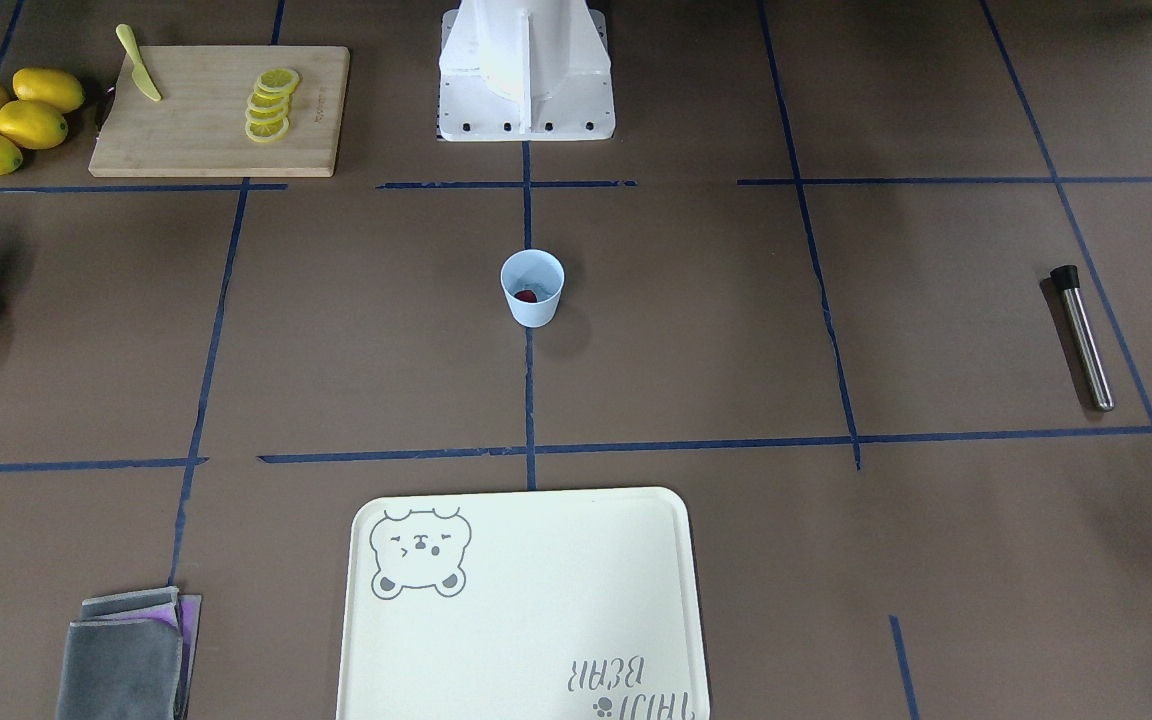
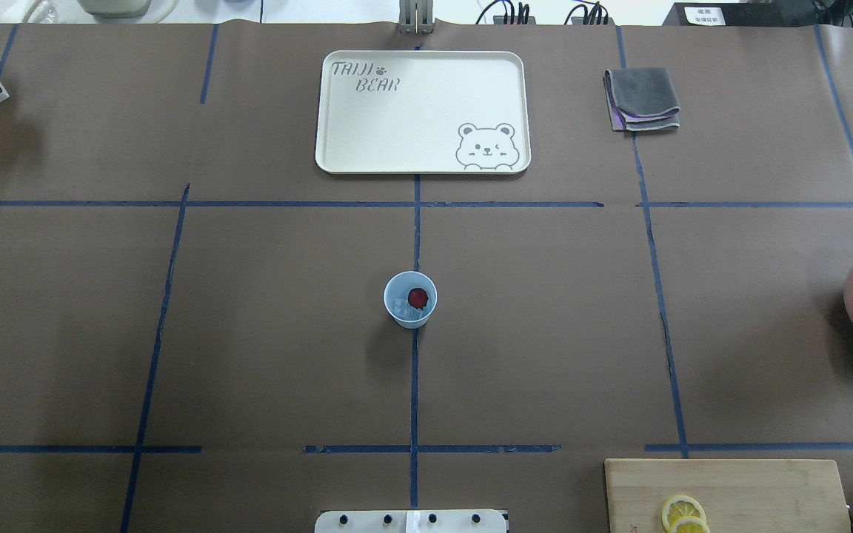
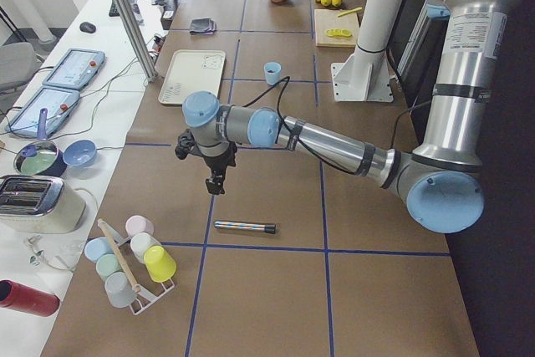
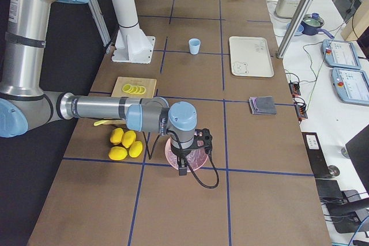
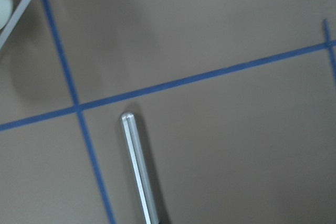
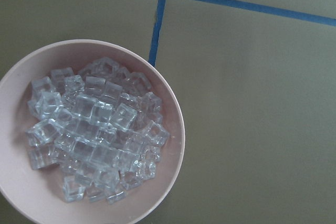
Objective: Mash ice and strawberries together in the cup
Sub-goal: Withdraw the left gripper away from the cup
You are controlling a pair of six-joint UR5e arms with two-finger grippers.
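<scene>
The left fingers (image 3: 215, 184) point down over the counter (image 2: 545, 333), high above a steel muddler (image 3: 245, 226) that lies flat. Whether they are apart or together cannot be told. The right fingers (image 4: 182, 169), equally unreadable, hang over a pink bowl (image 6: 181, 145) of spare cubes. Well apart from both, at the counter's centre, the light-blue cup (image 2: 410, 299) stands upright, holding one strawberry (image 2: 417, 297) beside ice (image 2: 403, 308). The cup looks thin and light, likely to skid or tip under pressing, so its wall below the rim is the place to grip. The ice is probably hard and slippery, the berry soft.
</scene>
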